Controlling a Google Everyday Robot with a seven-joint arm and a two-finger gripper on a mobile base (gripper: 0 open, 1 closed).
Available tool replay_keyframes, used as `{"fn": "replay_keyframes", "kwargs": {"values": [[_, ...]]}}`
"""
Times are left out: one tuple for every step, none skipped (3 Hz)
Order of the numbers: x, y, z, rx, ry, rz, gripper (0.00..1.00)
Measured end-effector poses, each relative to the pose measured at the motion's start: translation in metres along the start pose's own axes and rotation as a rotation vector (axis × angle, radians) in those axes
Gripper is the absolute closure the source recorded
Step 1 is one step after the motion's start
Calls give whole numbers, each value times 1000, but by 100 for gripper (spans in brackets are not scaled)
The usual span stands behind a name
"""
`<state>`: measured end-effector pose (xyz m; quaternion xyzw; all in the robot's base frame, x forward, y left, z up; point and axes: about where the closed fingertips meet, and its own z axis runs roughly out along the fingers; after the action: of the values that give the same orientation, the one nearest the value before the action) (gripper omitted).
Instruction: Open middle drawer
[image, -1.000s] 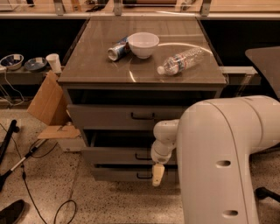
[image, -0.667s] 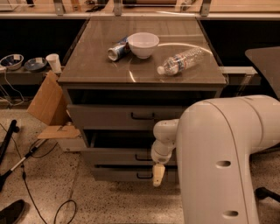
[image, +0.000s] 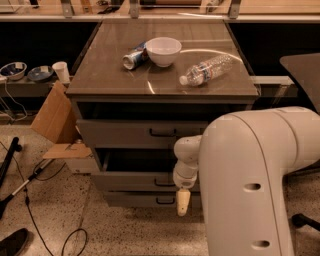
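The grey cabinet (image: 85, 107) has three drawers. The middle drawer (image: 130, 181), with a flat grey front and a small dark bar handle (image: 164, 184), stands pulled out a little, with a dark gap above its front. The taller top drawer (image: 125, 134) also stands slightly out. The lowest drawer (image: 130, 200) sits below. My gripper (image: 183, 202) hangs from a white wrist just right of the middle drawer's handle, its beige tip pointing down in front of the lowest drawer. My big white arm covers the drawers' right side.
On the cabinet top lie a white bowl (image: 164, 50), a tipped can (image: 134, 58) and a water bottle (image: 206, 70) on its side. A cardboard box (image: 55, 117) leans at the left. Cables (image: 30, 185) run over the floor. A dark table edge (image: 302, 67) is at the right.
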<state>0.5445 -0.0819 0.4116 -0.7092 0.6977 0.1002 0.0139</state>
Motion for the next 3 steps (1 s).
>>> {"fn": "replay_keyframes", "kwargs": {"values": [[5, 15, 2, -60, 31, -35, 0], [4, 16, -3, -60, 31, -35, 0], [6, 30, -2, -121, 53, -64, 0]]}}
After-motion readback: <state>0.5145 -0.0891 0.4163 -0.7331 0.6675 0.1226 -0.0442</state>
